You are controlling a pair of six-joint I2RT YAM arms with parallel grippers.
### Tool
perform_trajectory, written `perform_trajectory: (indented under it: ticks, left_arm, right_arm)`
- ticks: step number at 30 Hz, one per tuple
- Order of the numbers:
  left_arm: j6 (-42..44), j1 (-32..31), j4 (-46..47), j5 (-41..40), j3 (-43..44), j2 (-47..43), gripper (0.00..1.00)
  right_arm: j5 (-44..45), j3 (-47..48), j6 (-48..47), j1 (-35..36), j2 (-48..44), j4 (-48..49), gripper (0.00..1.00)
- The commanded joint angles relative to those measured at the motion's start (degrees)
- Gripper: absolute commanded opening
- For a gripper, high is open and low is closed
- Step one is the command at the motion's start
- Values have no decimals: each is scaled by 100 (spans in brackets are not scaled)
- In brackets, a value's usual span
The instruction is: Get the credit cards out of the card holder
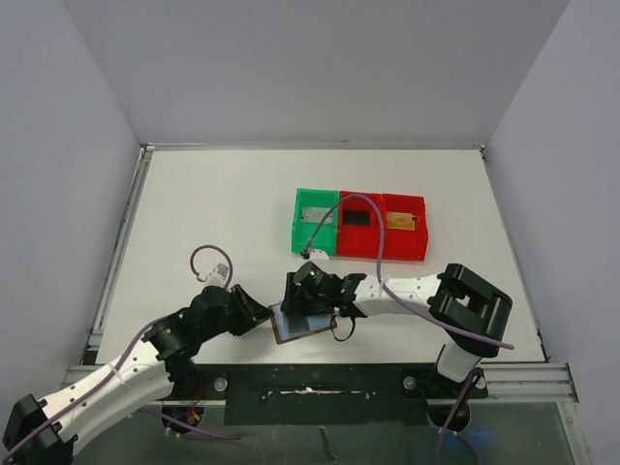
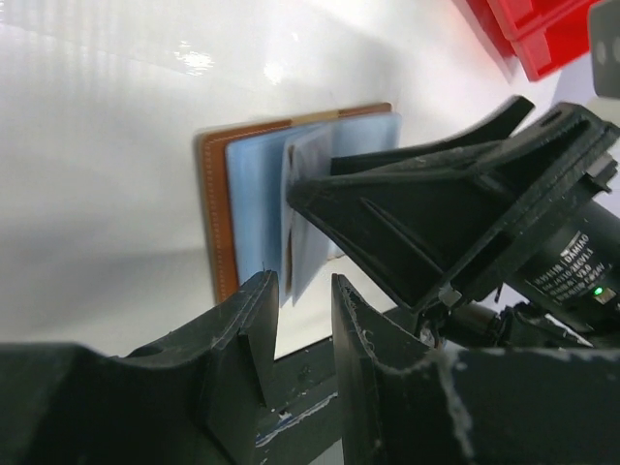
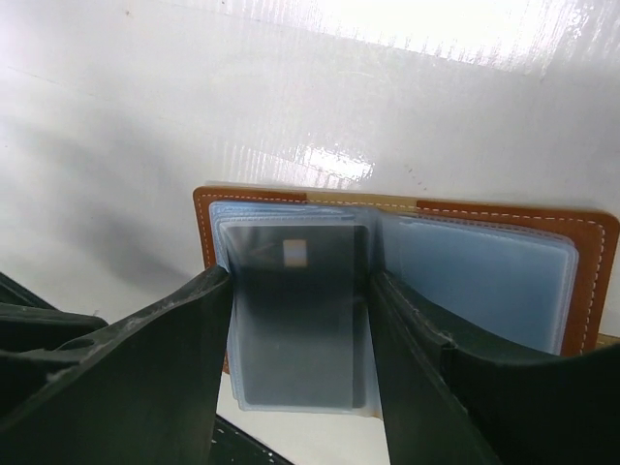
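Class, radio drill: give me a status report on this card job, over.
Left gripper at card holder edge, grip unclear. Right gripper open, astride black card. Card inside clear sleeve, holder lying open.

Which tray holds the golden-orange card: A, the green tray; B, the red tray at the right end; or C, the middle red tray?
B: in the top view the golden-orange card lies inside the red tray at the right end of the row.
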Motion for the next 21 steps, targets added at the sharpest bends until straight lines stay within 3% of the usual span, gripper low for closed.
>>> perform_trajectory:
  ticks: [1, 15, 18, 21]
  left_arm:
    - [300, -10, 1283, 638, -28, 386, 28]
    - [439, -10, 1790, 930, -95, 1292, 22]
    - [397, -19, 1429, 637, 31, 1108, 22]
    - [218, -13, 394, -14, 283, 741, 24]
  right_arm:
    - [-391, -375, 116, -123, 36, 320, 51]
    - [-861, -724, 195, -345, -14, 934, 51]
    - [-555, -419, -11, -255, -15, 352, 57]
    - [-223, 98, -194, -125, 93, -277, 66]
